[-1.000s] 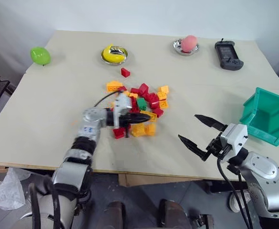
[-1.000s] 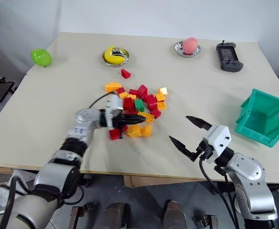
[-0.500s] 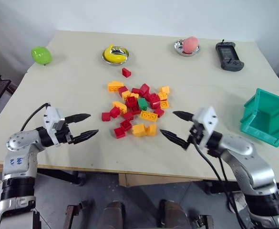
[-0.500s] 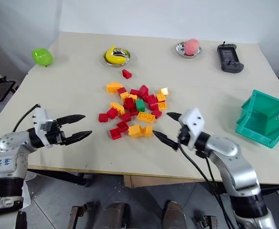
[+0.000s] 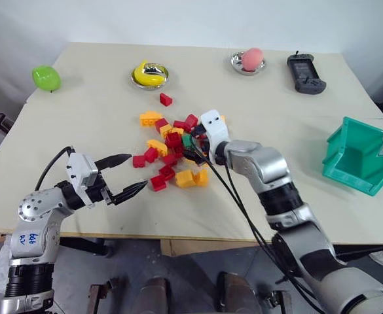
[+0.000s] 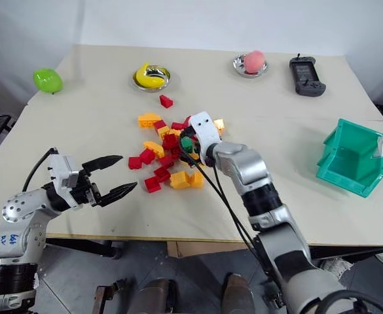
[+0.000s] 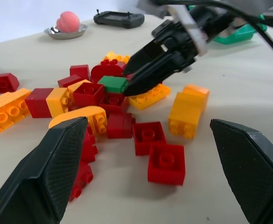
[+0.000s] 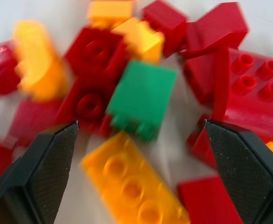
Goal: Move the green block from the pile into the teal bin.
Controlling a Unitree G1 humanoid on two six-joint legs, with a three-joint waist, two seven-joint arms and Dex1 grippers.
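Note:
The green block point(image 8: 142, 98) lies in the middle of the pile point(image 5: 178, 157) of red and orange bricks, with bricks close around it. My right gripper point(image 5: 190, 145) is open and reaches into the pile from the right. Its black fingertips point(image 7: 141, 74) sit right at the block, which shows between its two fingers point(image 8: 47, 168). It holds nothing. My left gripper point(image 5: 137, 171) is open and empty, level above the table just left of the pile. The teal bin point(image 5: 348, 178) stands at the table's right edge, its cut-down front facing left.
Along the far edge stand a lime-green fruit point(image 5: 46, 77), a steel bowl with a banana point(image 5: 149, 75), a steel bowl with a pink peach point(image 5: 247, 60) and a black controller point(image 5: 305, 72). A lone red brick point(image 5: 165, 99) lies behind the pile.
My left gripper left the pile, opened and drew back to the near left. My right arm swung from the near right into the pile. The bricks are spread wider.

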